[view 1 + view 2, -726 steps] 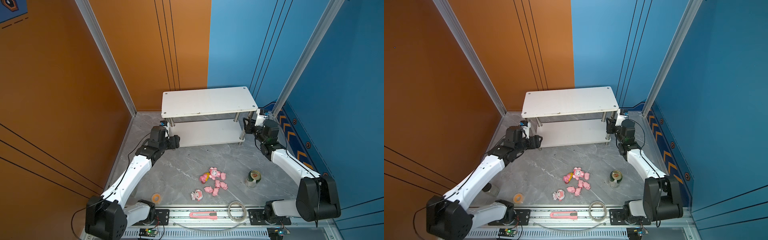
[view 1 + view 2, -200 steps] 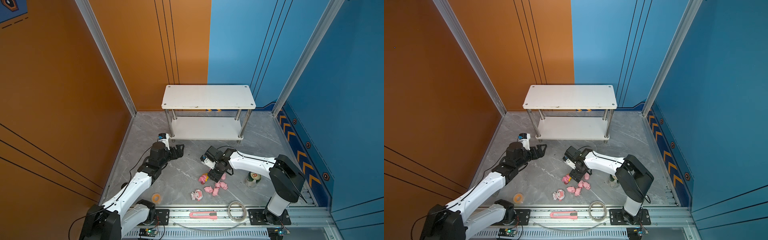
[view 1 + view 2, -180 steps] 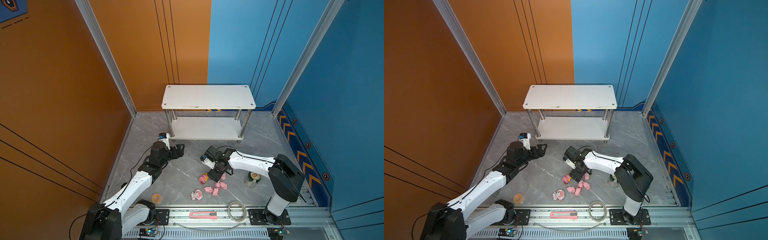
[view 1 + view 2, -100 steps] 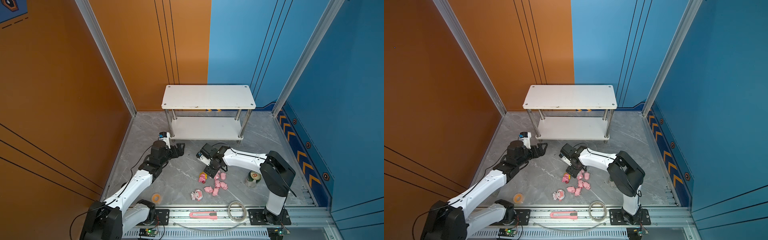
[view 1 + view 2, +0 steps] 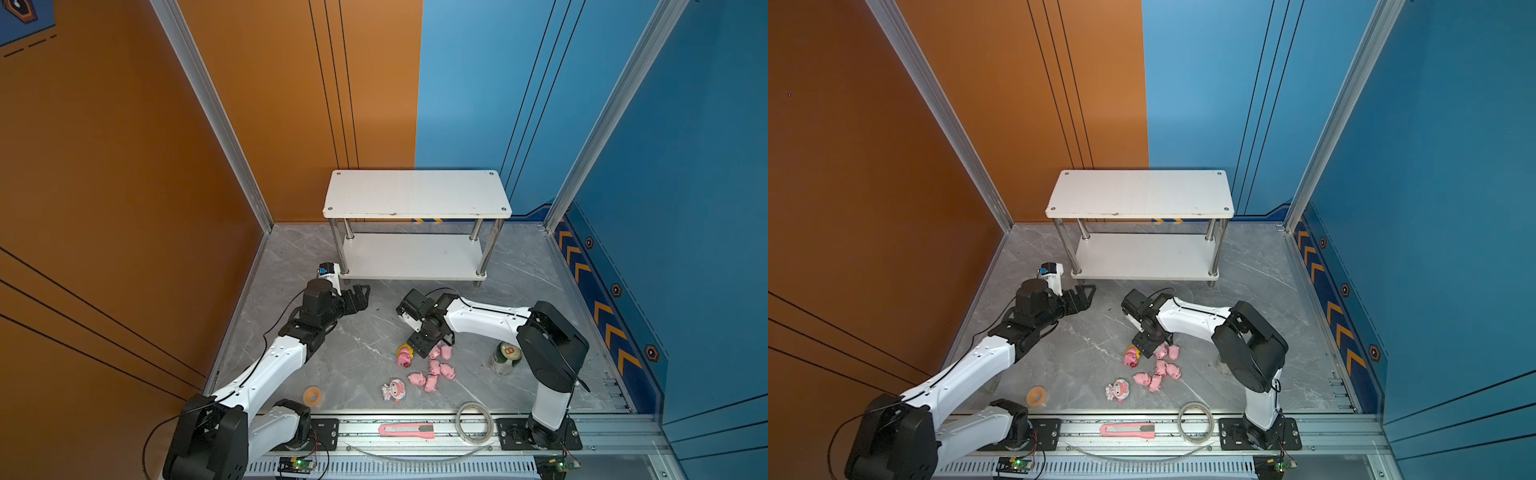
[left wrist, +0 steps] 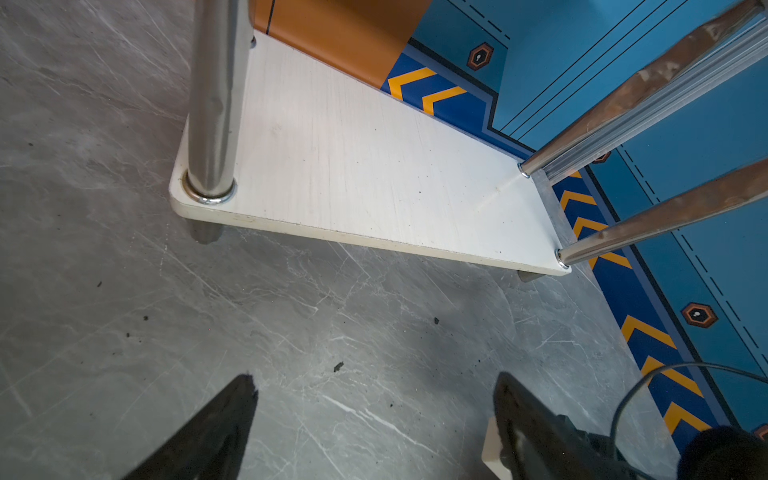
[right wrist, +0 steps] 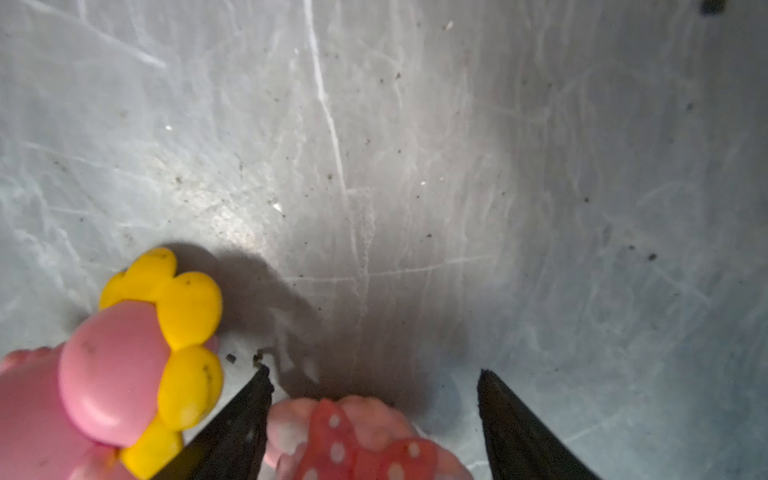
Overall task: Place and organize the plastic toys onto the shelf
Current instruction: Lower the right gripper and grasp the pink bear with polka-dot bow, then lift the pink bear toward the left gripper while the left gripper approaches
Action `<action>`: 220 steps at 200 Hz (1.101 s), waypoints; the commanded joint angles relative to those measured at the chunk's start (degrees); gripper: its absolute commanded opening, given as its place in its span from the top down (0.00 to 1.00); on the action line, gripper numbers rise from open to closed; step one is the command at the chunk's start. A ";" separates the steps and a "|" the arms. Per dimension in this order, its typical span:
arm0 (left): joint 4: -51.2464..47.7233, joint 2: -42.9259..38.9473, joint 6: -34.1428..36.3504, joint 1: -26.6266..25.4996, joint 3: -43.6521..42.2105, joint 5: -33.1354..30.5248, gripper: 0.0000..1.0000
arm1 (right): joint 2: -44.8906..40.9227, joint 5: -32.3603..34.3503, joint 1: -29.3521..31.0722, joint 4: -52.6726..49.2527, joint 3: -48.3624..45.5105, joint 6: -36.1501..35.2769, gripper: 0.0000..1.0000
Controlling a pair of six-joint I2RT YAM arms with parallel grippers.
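On the grey floor (image 5: 357, 357) in front of the shelf (image 5: 417, 193), the toys (image 5: 434, 370) are found clustered; none is placed on either tier. The right gripper (image 7: 374, 374) is lowered onto the cluster, jaws spread around a figurine with a red dotted bow (image 7: 353, 432). This figurine is cut off by the frame edge, and contact with the jaws cannot be confirmed. The sunflower figurine (image 7: 183, 307), just beside, is blurred and partly cropped. The left gripper (image 6: 374, 380) is held near the lower tier, jaws spread apart over bare floor; only its tips are shown in the wrist view.
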 commanded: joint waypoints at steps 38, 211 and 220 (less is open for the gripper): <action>1.23 1.10 -0.92 0.68 1.95 2.17 0.09 | -2.25 0.36 -0.56 -1.23 -1.99 5.23 0.43; 14.71 5.15 3.72 -8.55 2.42 18.20 0.06 | -22.99 -10.37 -17.04 36.73 -10.84 15.51 0.71; 15.92 6.16 3.88 -10.04 2.86 19.36 0.05 | -23.71 -12.58 -17.90 38.01 -11.09 17.03 0.71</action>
